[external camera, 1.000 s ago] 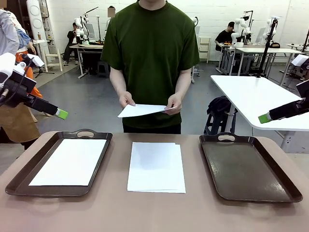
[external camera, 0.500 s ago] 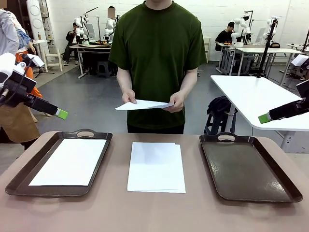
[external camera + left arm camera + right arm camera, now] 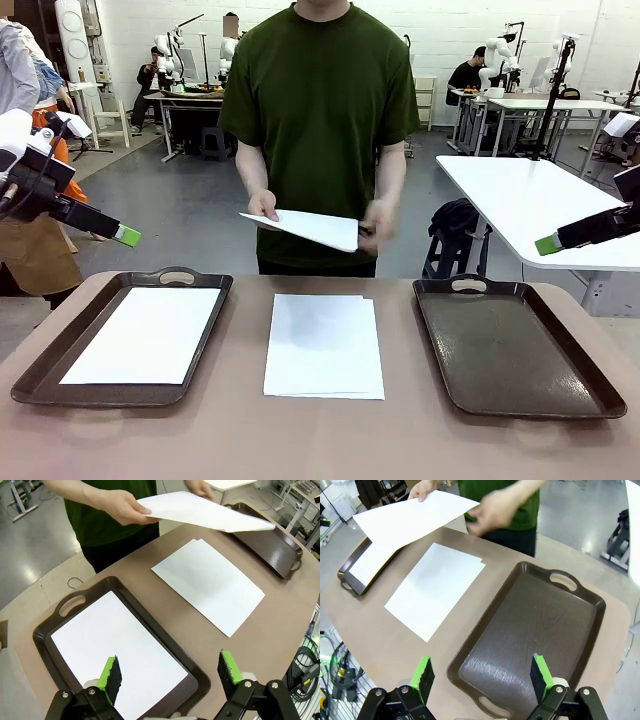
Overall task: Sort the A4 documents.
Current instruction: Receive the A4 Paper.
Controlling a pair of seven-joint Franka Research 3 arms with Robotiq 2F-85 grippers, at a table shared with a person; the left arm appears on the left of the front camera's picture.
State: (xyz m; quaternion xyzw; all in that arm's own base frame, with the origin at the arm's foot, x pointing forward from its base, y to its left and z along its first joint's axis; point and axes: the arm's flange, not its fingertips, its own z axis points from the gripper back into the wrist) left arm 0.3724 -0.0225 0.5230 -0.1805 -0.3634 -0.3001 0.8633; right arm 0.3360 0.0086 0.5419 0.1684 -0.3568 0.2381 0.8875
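A small stack of white A4 documents point(image 3: 323, 345) lies on the table between two dark brown trays. One sheet point(image 3: 143, 333) rests in the left tray point(image 3: 60, 352); the right tray point(image 3: 515, 345) holds nothing. The person across the table holds another sheet point(image 3: 308, 227) in the air with one hand, the other hand blurred beside it. My left gripper point(image 3: 128, 236) hangs open above the table's left edge, over the left tray's sheet point(image 3: 117, 647) in its wrist view. High at the right, my right gripper point(image 3: 546, 245) is open too, above the right tray point(image 3: 530, 635).
A white table point(image 3: 540, 205) stands behind on the right, with a dark bag point(image 3: 455, 220) on a stool beside it. Bare brown tabletop point(image 3: 320, 435) runs along the near edge. Cables point(image 3: 337, 667) hang below the table's side.
The person has tilted the held sheet; the hand on the picture's right has left the paper and blurs with motion. Both arms stay still.
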